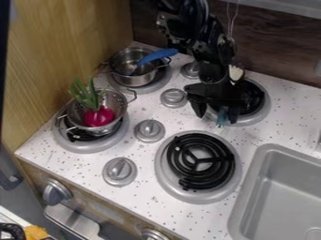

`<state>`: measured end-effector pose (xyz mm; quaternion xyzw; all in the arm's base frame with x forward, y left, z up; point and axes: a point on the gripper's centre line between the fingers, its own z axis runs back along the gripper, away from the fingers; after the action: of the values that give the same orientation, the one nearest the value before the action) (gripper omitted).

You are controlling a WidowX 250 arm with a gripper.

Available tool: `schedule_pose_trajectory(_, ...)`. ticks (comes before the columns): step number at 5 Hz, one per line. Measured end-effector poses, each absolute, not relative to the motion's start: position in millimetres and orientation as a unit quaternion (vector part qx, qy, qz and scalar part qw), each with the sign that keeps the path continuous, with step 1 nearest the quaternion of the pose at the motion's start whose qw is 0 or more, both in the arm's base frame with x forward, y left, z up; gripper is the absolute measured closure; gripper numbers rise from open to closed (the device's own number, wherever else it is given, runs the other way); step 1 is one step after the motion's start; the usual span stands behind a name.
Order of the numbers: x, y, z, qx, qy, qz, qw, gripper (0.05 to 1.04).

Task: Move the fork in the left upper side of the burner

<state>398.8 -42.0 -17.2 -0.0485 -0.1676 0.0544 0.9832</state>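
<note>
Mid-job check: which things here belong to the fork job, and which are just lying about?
Job:
- claw
- pale blue piece by it, possibly the fork
- back right burner, probably

Apparently just lying about:
- red vegetable
- colander
- pot
- blue utensil in the pot

The pot point(130, 79) stood on the rear-left burner point(158, 83), the colander point(113, 98) holding the vegetable point(99, 117) on the front-left burner point(94, 146), with the sink point(249, 187) right of the front-right burner point(182, 164).
</note>
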Motion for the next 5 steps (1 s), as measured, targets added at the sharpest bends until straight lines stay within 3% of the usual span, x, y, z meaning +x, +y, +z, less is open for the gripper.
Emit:
schedule_pose_trajectory(1, 398.0, -43.7, -30.1, -0.053, -0.162, 0.051, 0.984, 0.138)
schedule_pose_trajectory(2, 399.3, -42.3, -31.4, -0.046, -0.161, 0.042, 0.985, 0.298)
schedule_pose_trajectory(4, 394.5, -44.3, -32.6, -0.026, -0.170, 0.033, 0.985, 0.772)
schedule_pose_trajectory(5, 392.1, -45.8, -25.6, -0.015, -0.188, 0.040, 0.981, 0.807)
